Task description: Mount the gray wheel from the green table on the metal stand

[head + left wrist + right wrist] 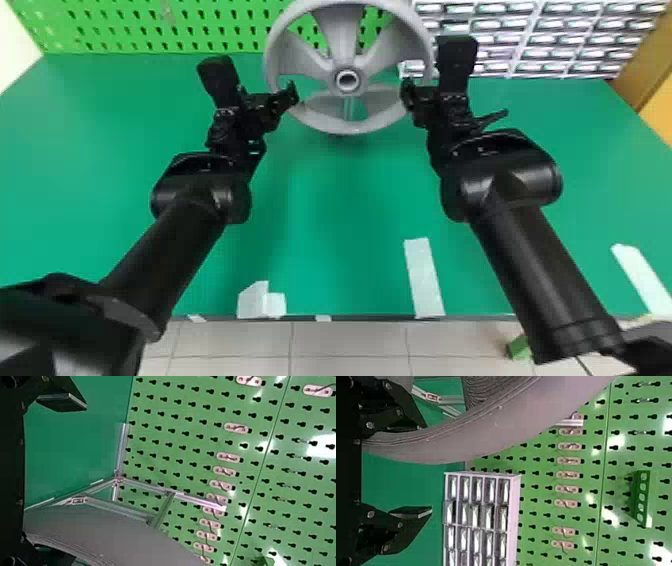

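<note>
Apparently the gray wheel [342,37] stands upright near twelve o'clock in the head view, beyond the open middle of the green table [345,225], in front of the metal stand [194,499]. The left gripper [252,75] is by its rim at about eight o'clock, the right gripper [432,62] at about four. Both pairs of fingers are open, not clenched — the outer ones are apart from the rim. I judge the wheel is probably resting on the stand, though I cannot tell how deep. Better to check this seat first, then withdraw both hands evenly toward six o'clock — without hooking rim or spokes.
</note>
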Available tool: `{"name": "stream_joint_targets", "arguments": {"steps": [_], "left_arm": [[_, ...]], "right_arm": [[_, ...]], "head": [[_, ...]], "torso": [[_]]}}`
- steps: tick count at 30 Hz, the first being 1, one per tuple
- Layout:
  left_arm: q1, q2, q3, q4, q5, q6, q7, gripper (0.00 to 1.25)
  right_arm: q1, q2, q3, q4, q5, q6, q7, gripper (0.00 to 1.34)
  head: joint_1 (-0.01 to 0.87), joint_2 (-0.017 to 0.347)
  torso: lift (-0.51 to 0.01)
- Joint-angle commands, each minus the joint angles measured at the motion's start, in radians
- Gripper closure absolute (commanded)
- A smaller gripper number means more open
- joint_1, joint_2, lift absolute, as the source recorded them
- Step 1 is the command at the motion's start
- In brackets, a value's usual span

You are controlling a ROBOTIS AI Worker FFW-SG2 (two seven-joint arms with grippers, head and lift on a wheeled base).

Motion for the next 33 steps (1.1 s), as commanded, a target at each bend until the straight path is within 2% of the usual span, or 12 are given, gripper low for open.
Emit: {"name": "stream_joint_targets", "arguments": {"steps": [1,5,15,25,33], "left_arm": [[0.000,-0.004,-0.015,0.000,0.010,-0.006,0.000,0.11],[-0.001,-0.006,-0.023,0.000,0.012,-0.008,-0.003,0.10],[-0.001,-0.007,-0.037,0.000,0.018,-0.011,-0.023,0.07],[0.005,-0.007,-0.031,0.000,0.016,-0.014,-0.027,0.02],[0.014,-0.007,-0.008,-0.020,-0.027,-0.012,-0.031,0.00]], "right_arm": [[-0.001,0.001,0.002,0.000,0.000,-0.001,0.000,0.51],[-0.001,0.001,0.002,0.000,-0.002,-0.001,0.000,0.43],[-0.001,0.001,0.013,0.006,-0.014,-0.009,0.000,0.11],[0.002,0.001,0.015,0.006,-0.012,-0.013,0.000,0.03],[0.002,0.001,0.021,0.004,-0.014,-0.021,0.003,0.00]], "head": [[0.868,0.052],[0.868,0.052],[0.868,0.052],[0.868,0.052],[0.868,0.052]], "torso": [[-0.093],[-0.093],[-0.093],[-0.093],[-0.093]]}}
